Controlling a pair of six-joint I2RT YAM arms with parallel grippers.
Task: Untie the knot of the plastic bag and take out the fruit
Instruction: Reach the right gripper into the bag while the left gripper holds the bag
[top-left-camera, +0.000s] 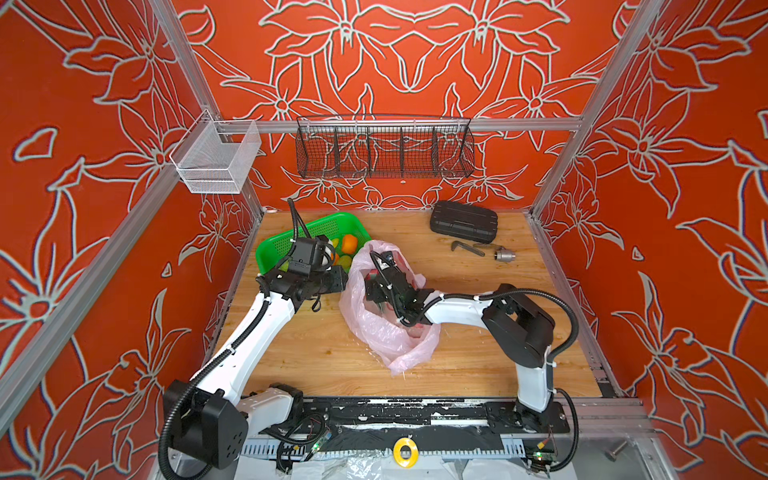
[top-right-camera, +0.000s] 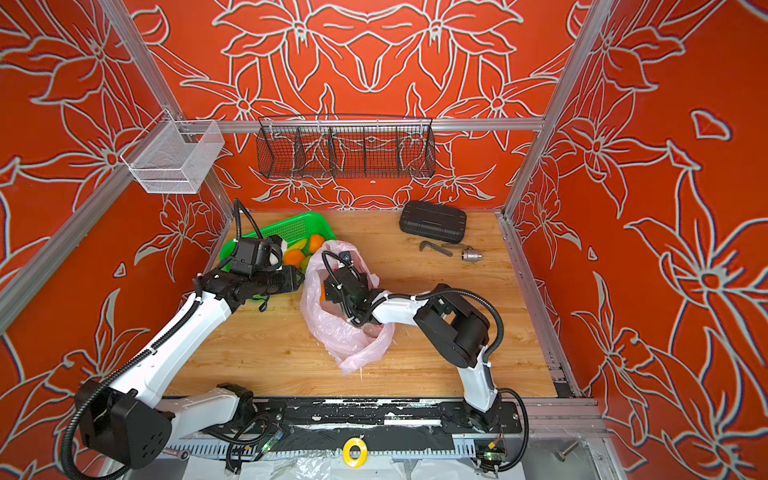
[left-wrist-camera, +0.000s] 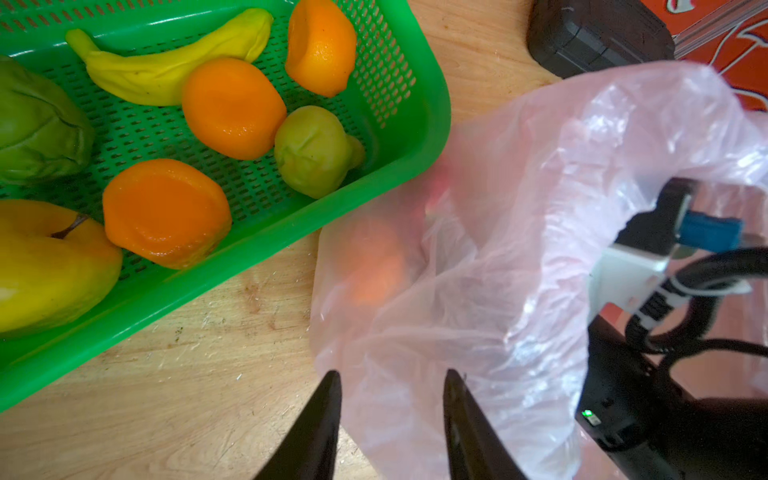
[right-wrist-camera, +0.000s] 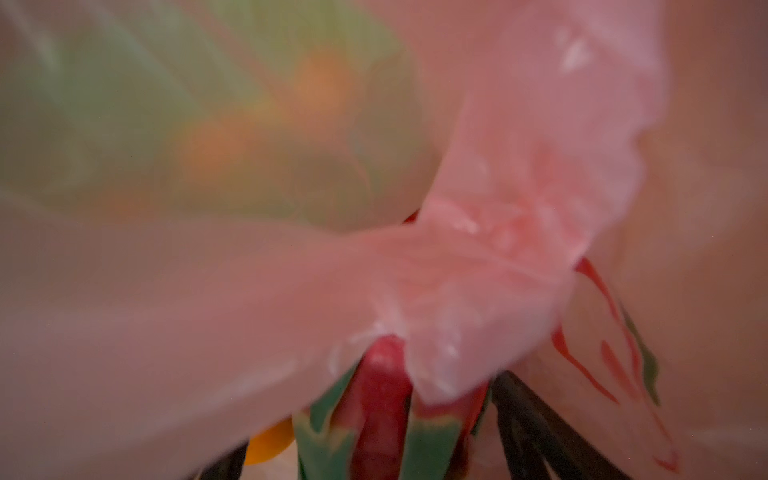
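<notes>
Left wrist view: left gripper (left-wrist-camera: 390, 399) spread at the edge of the plastic bag (left-wrist-camera: 519, 249). Deep inside the bag, right gripper (right-wrist-camera: 374, 444) seems spread around the dragon fruit (right-wrist-camera: 382, 374), though it's blurry.

— Any lettering to read here?
— None that I can make out. The plastic bag (right-wrist-camera: 519, 270) looks plain pink, no words.
— And the black case (top-left-camera: 463, 221), at one o'clock on the table (top-left-camera: 478, 361)?
— Its lid is too small to show any legible brand, label or number.
</notes>
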